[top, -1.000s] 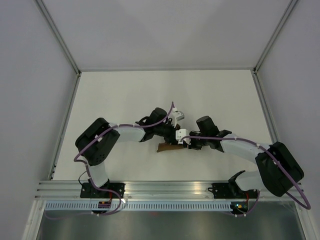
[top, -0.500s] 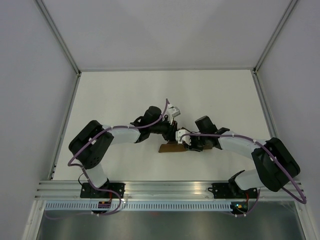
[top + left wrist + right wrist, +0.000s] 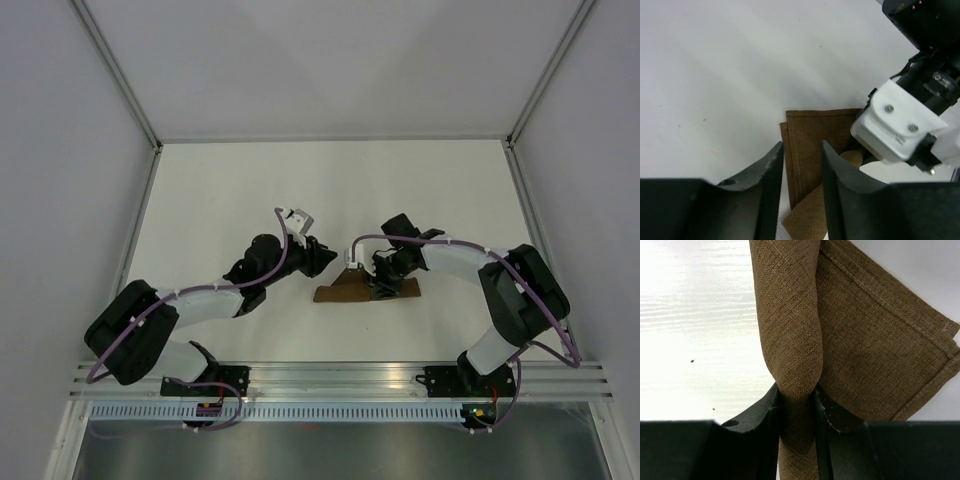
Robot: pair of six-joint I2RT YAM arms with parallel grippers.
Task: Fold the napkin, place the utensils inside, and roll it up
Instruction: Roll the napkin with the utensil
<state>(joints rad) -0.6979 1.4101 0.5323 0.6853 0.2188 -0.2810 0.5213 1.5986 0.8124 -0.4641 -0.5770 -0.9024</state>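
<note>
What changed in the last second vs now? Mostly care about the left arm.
The left claw pulled back to the left, off the napkin. Its jaws now stand apart with nothing between them, and more of the cloth shows from above. The right arm bent in tighter. Unchanged: the right claw stays clamped on the rolled part of the napkin, which lies in about the same spot.

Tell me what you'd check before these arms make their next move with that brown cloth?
1. Right claw pinching the napkin at its rolled part: ok.
2. Left claw open, holding nothing: ok.
3. Knife inside the roll: cannot tell; none shows.
4. Napkin rolled all the way: not ok; a flat layer lies beside the roll.
5. The two claws apart: ok.
</note>
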